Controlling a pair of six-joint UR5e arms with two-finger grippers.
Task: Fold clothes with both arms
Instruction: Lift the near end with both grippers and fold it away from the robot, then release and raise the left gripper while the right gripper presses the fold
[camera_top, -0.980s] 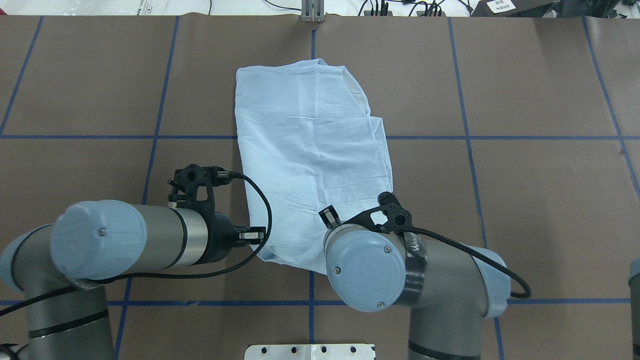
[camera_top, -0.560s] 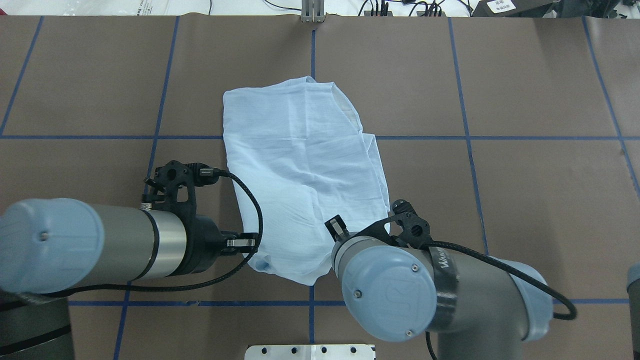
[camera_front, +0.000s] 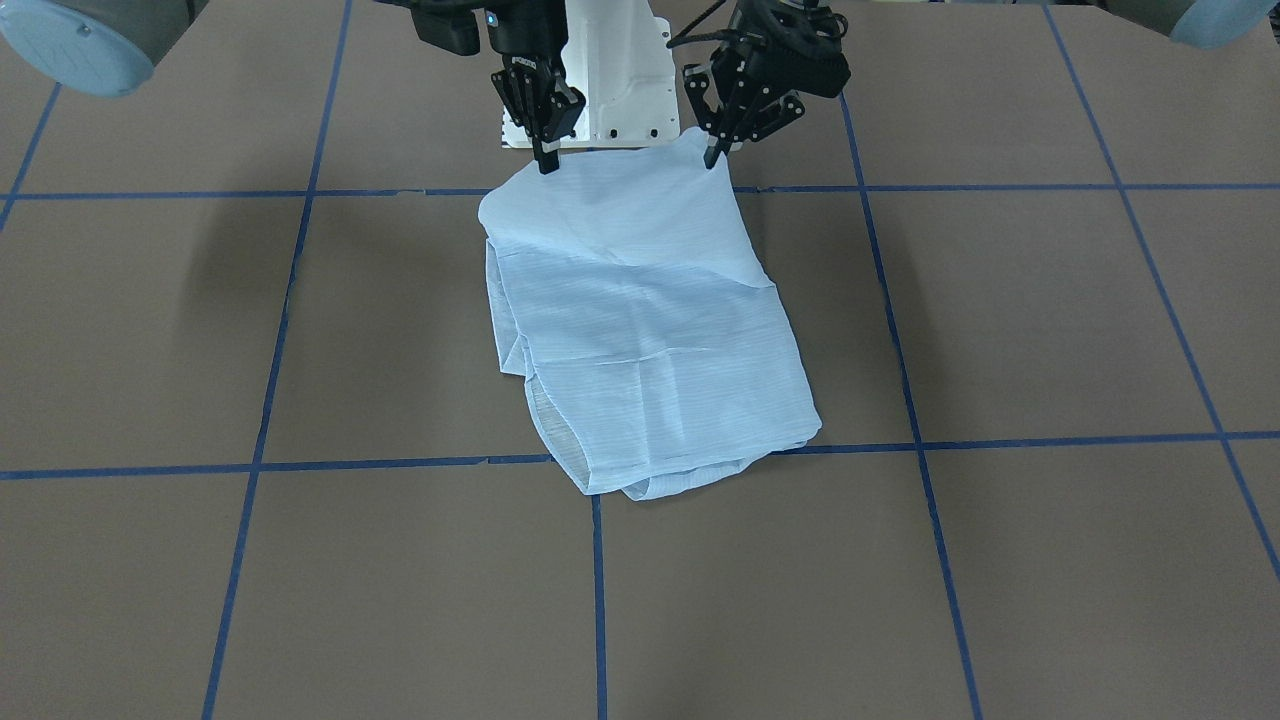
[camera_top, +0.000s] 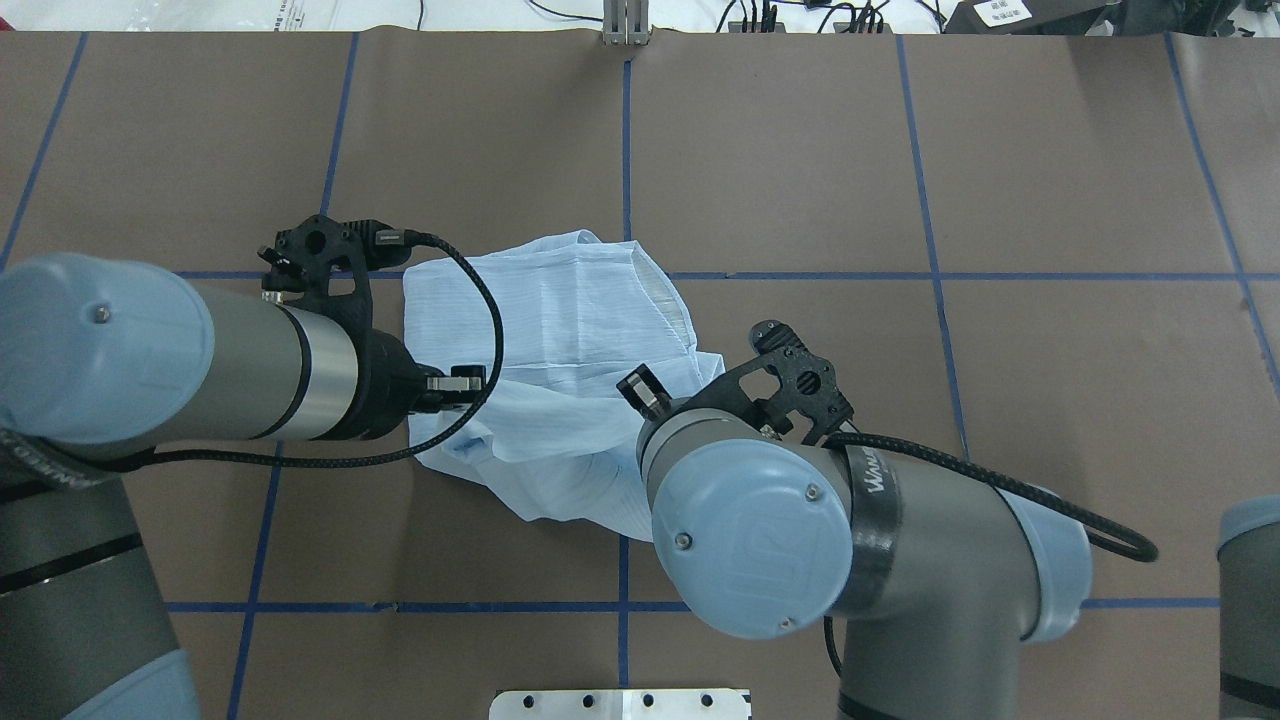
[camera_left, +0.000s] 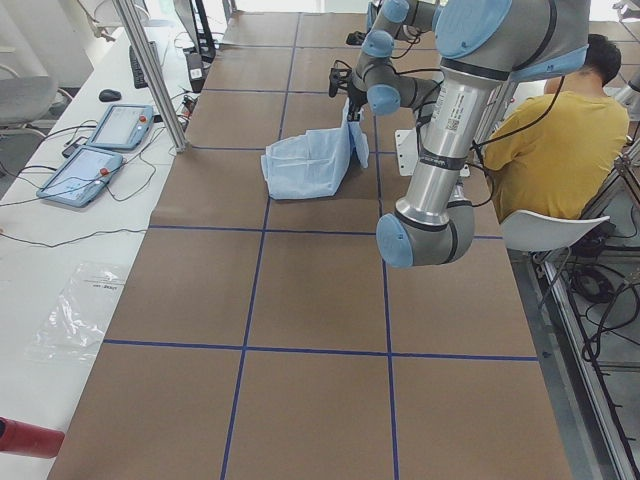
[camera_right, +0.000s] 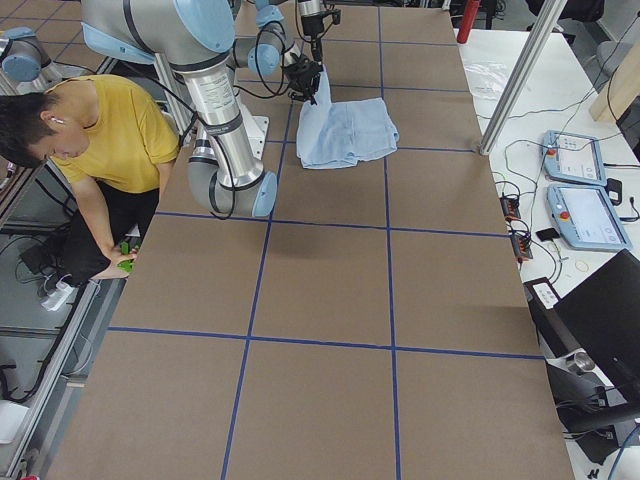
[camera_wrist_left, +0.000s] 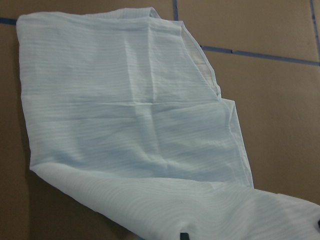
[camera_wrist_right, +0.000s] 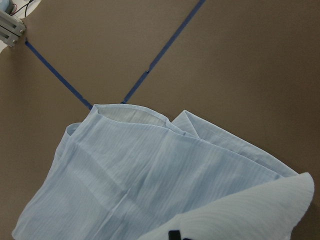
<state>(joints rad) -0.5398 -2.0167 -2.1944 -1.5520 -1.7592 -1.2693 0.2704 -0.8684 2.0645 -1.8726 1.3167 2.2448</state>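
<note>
The light-blue pinstriped shirt (camera_front: 640, 330) lies folded into a long panel on the brown table (camera_front: 1000, 330), and its end toward the robot is lifted off the surface. My left gripper (camera_front: 714, 156) is shut on one raised corner, and my right gripper (camera_front: 546, 162) is shut on the other. From overhead the shirt (camera_top: 560, 330) shows between the arms, with the left gripper (camera_top: 458, 384) at its left edge and the right gripper over its right part. Both wrist views look down along the draped cloth (camera_wrist_left: 135, 115) (camera_wrist_right: 150, 175).
The white base plate (camera_front: 600, 90) sits just behind the raised edge. A person in a yellow top (camera_left: 550, 150) sits by the robot's side of the table. Two teach pendants (camera_left: 100, 150) lie on the white side bench. Blue tape lines (camera_front: 900, 440) grid the table.
Both grippers have drawn the shirt's held edge up and back toward the robot. The whole shirt has slid nearer and slightly left, and its far end now sits at the crosswise tape line.
</note>
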